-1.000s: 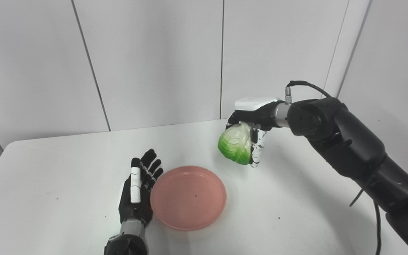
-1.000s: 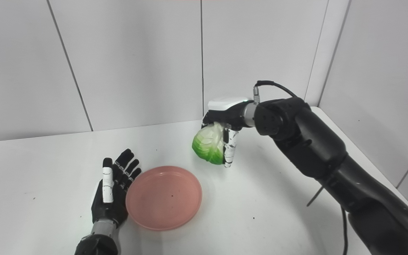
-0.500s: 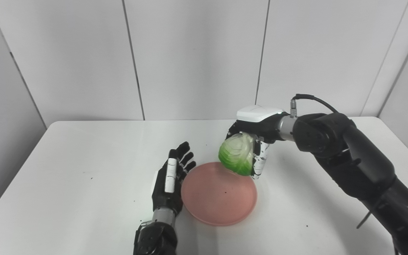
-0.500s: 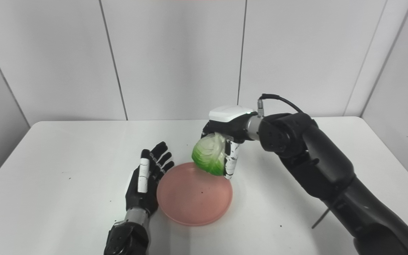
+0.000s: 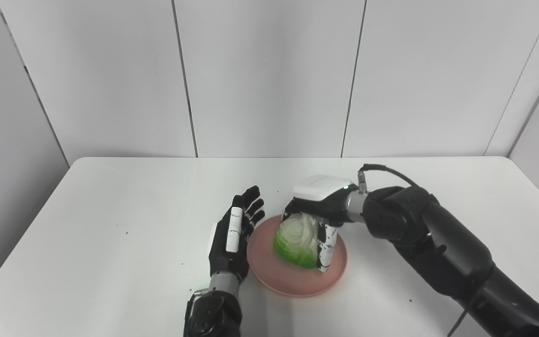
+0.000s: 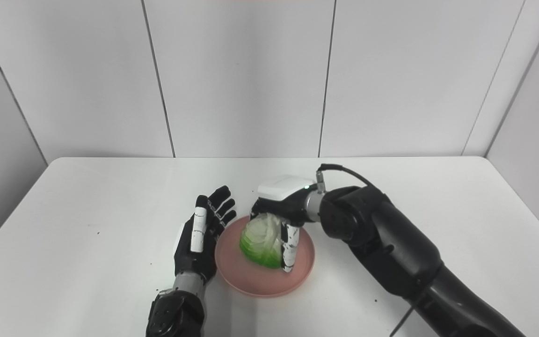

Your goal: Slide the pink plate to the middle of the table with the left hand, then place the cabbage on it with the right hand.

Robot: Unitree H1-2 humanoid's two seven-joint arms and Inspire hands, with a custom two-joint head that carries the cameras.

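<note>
The cabbage (image 5: 296,239), pale on top and bright green below, is held over the inside of the pink plate (image 5: 297,284); whether its underside touches the plate cannot be told. It is gripped from above by the right hand (image 5: 318,206), whose white back faces upward and whose fingers (image 5: 324,250) are curled down around the right and far sides of the cabbage, one white, black-speckled finger reaching down to the plate's floor. The right forearm is stretched in from the near right corner of the surface (image 5: 110,210), bent at the wrist so the hand points toward the left edge, with a black cable looping off the wrist. The plate is seen about midway between the left and right edges, somewhat closer to the near edge than to the far edge. The left hand (image 5: 232,243) is laid just beside the plate's left rim, its edge apparently against the rim, held flat with the fingers straight, spread slightly apart and pointing toward the far edge, grasping nothing. Its forearm is brought in from the near edge.
</note>
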